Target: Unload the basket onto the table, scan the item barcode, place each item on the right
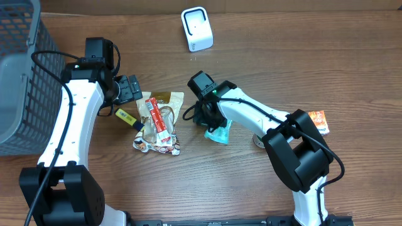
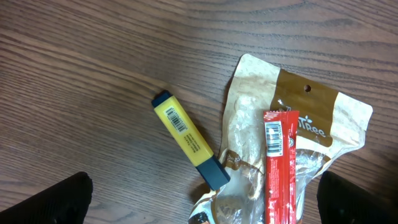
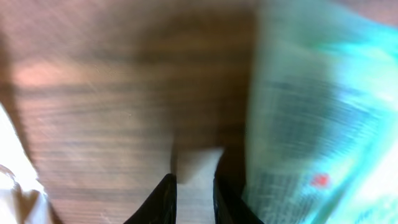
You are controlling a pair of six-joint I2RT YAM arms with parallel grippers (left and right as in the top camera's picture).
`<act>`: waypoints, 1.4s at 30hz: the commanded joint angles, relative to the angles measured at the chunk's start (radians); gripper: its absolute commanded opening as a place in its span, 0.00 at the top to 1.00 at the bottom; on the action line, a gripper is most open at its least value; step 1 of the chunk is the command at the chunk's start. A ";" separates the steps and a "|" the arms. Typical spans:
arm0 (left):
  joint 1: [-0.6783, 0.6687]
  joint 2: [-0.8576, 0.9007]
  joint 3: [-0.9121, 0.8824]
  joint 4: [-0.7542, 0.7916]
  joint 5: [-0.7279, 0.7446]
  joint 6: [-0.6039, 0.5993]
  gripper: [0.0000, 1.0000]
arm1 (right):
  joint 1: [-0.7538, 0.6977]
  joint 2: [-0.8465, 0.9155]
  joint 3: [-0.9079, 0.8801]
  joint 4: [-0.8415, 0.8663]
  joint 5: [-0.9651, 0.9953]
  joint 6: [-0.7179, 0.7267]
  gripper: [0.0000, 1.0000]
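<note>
1. The white scanner [image 1: 196,28] stands upright near the far edge of the table [image 1: 282,50] and is used here as the reference.
2. The teal packet [image 1: 220,134] lies flat on the table. It is well apart from the scanner, on the robot's side of it and slightly to the right.
3. The right gripper [image 3: 194,199] is positioned over the scanner-side edge of the teal packet. Its fingers [image 3: 165,199] are drawn nearly together, with only a narrow slit between them. In the blurred wrist view the packet is seen beside the fingers; whether it is pinched cannot be told.
4. The left gripper [image 1: 129,88] is located left of the scanner and nearer the robot. It is spread wide above a group of items and touches none of them.
5. That group comprises a yellow highlighter [image 2: 189,140], a brown pouch [image 2: 323,112] and a red bar [image 2: 280,168]. The bar lies on the pouch, and the highlighter's dark end touches the pouch edge.
6. A wire basket [image 1: 25,81] is placed far left of the scanner. An orange packet [image 1: 317,119] is placed far right of it, nearer the robot.
</note>
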 commanded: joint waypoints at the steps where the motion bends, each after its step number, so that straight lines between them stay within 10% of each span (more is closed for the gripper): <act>1: 0.003 -0.013 0.011 0.001 -0.005 0.023 0.00 | 0.002 -0.033 0.059 -0.087 -0.044 -0.027 0.78; 19: 0.003 -0.013 0.011 0.001 -0.005 0.023 0.00 | -0.149 -0.041 0.279 -0.430 0.100 -0.214 0.55; 36: 0.003 -0.013 0.011 0.001 -0.005 0.023 0.00 | -0.190 -0.040 -0.002 -0.175 -0.030 -0.319 0.49; 42: 0.003 -0.013 0.011 0.001 -0.005 0.023 0.00 | -0.190 -0.040 -0.063 -0.087 -0.106 -0.319 0.61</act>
